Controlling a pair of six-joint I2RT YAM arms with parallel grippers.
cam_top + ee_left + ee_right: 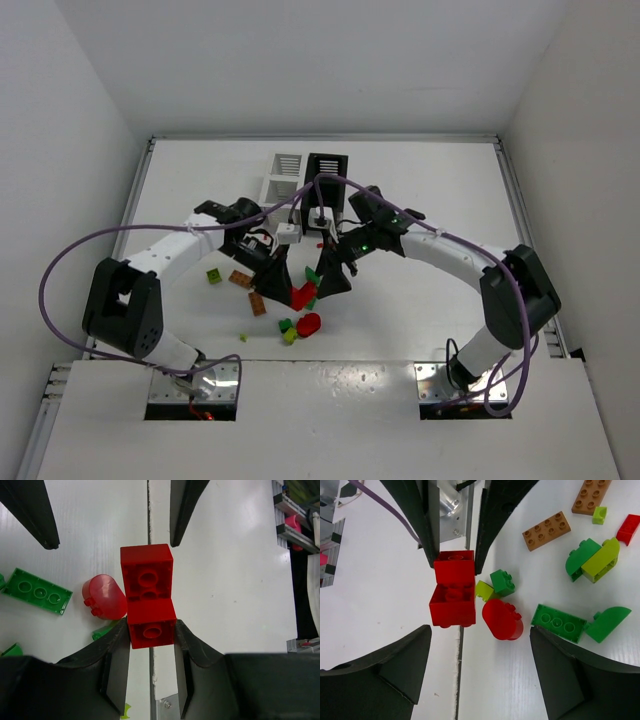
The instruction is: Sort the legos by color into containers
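The left gripper (151, 628) is pinched on one end of a red plastic piece of two joined square bricks (148, 592), which is held in the air above the loose bricks. Its long axis points straight out from those fingers toward the right gripper (480, 630), which is spread wide and empty. The step in hand looks like bringing the piece and the right gripper together. Next it likely needs gripping at its other end by the right gripper.

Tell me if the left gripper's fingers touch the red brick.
Touching. In the left wrist view, the left gripper has both fingers against the red brick.
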